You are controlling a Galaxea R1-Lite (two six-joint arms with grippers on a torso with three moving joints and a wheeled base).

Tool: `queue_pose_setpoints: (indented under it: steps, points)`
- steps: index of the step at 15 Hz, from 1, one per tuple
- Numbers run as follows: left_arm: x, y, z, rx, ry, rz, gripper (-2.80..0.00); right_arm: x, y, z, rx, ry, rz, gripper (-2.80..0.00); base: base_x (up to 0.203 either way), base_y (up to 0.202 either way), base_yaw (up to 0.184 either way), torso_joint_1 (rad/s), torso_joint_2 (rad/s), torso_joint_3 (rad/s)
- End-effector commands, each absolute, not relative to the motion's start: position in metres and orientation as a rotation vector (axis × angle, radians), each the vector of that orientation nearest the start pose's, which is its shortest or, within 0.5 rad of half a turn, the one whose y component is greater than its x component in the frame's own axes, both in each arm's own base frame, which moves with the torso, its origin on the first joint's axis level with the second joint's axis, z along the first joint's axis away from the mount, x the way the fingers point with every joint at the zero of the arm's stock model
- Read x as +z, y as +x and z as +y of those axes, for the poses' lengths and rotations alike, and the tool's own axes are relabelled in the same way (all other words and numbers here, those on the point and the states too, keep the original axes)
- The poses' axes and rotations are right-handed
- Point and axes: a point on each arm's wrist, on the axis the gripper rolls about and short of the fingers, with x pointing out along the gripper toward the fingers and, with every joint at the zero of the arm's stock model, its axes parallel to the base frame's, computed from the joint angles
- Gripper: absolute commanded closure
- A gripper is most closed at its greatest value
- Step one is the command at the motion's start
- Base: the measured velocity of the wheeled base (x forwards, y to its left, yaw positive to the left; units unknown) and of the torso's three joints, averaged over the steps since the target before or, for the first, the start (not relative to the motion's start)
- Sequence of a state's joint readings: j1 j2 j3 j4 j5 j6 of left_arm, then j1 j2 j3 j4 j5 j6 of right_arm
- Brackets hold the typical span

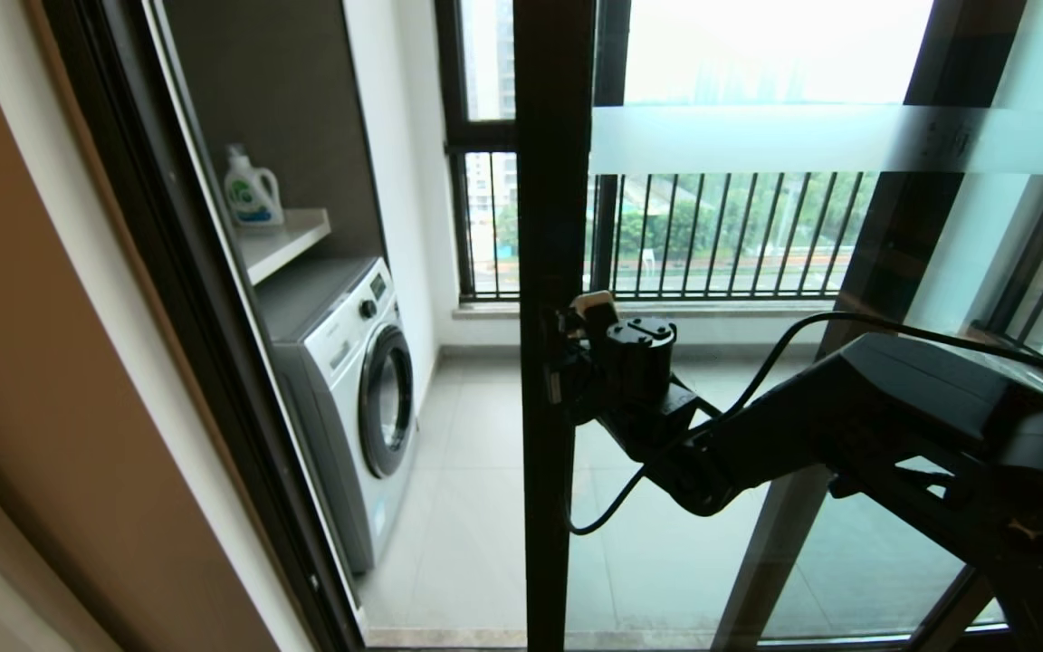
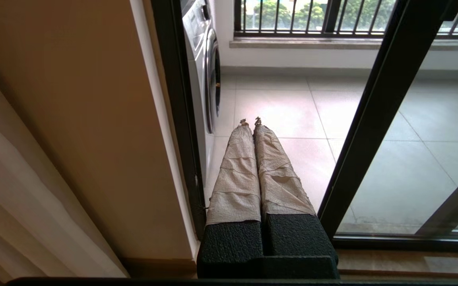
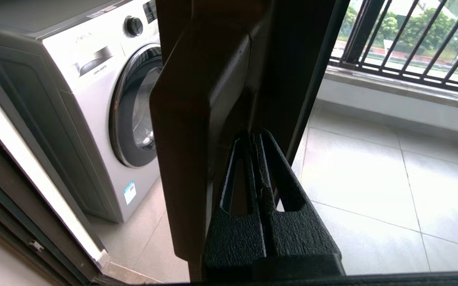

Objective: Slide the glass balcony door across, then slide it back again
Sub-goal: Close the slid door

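Observation:
The glass balcony door (image 1: 553,226) stands partly slid across, its dark stile upright in the middle of the head view and its frosted band (image 1: 829,140) running off to the right. My right gripper (image 1: 567,353) is at that stile at handle height. In the right wrist view its shut fingers (image 3: 255,135) are tucked into the gap between the dark bar handle (image 3: 181,159) and the door frame (image 3: 288,59), holding nothing. My left gripper (image 2: 249,120) is shut and empty. It hangs low by the left jamb, near the door stile (image 2: 376,119), out of the head view.
Through the opening on the left stand a white washing machine (image 1: 354,398) and a detergent bottle (image 1: 250,190) on a shelf (image 1: 291,240). The dark door jamb (image 1: 177,299) and wall bound the left side. The black-railed outer window (image 1: 721,235) is beyond. Another dark stile (image 1: 884,254) slants behind the glass.

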State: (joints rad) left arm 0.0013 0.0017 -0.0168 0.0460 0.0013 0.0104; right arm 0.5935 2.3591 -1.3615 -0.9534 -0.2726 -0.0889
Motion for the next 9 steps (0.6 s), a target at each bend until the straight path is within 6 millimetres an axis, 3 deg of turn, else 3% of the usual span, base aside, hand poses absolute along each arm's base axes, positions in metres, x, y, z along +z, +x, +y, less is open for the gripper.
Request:
queue_pose_setpoints:
  steps: [1, 4, 9]
  points:
    - [0.075, -0.024, 0.000, 0.003, 0.011, 0.031, 0.00, 0.101, 0.395, 0.261, 0.321, -0.100, 0.020, 0.00, 0.000, 0.000, 0.000, 0.000, 0.00, 0.000]
    - [0.075, -0.024, 0.000, 0.003, 0.011, 0.031, 0.00, 0.104, 0.392, 0.255, 0.273, -0.083, -0.004, 0.00, 0.000, 0.000, 0.000, 0.000, 0.00, 0.000]
    - [0.075, -0.024, 0.000, 0.003, 0.011, 0.031, 0.00, 0.143, 0.372, 0.232, 0.255, -0.061, -0.053, 0.00, 0.000, 0.000, 0.000, 0.000, 0.00, 0.000]
